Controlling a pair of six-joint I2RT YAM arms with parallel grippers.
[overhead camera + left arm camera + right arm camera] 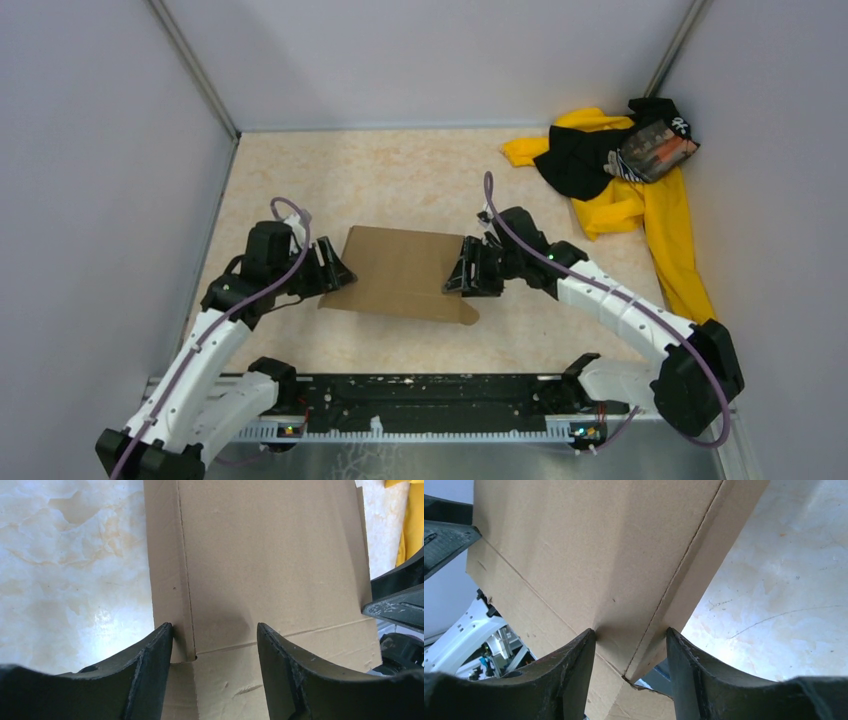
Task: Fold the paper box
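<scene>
The paper box [400, 272] lay mid-table [400, 170] as a brown sheet with narrow side flaps, sitting right between the two arms. The left gripper [338, 272] was at its left edge and the right gripper [458, 280] at its right. Both sets of jaws stood apart, each straddling a corner crease where a side flap met the main panel, and neither was clamped on anything I could make out. That was the worry. With nothing pinned, a shove from one side would likely have skated the whole sheet toward the other arm instead of bending a flap. In the left wrist view one of the fingers [160, 645] sat against the flap's outer edge beside a small notch in the scoring. Catch that notch and the card could have torn or folded off the line. In the right wrist view the near corner looked raised off the surface, so a squeeze there might have buckled the panel or let it spring free. The yellow-and-black cloth pile [620, 170] lay well apart at the far right and posed no threat.
</scene>
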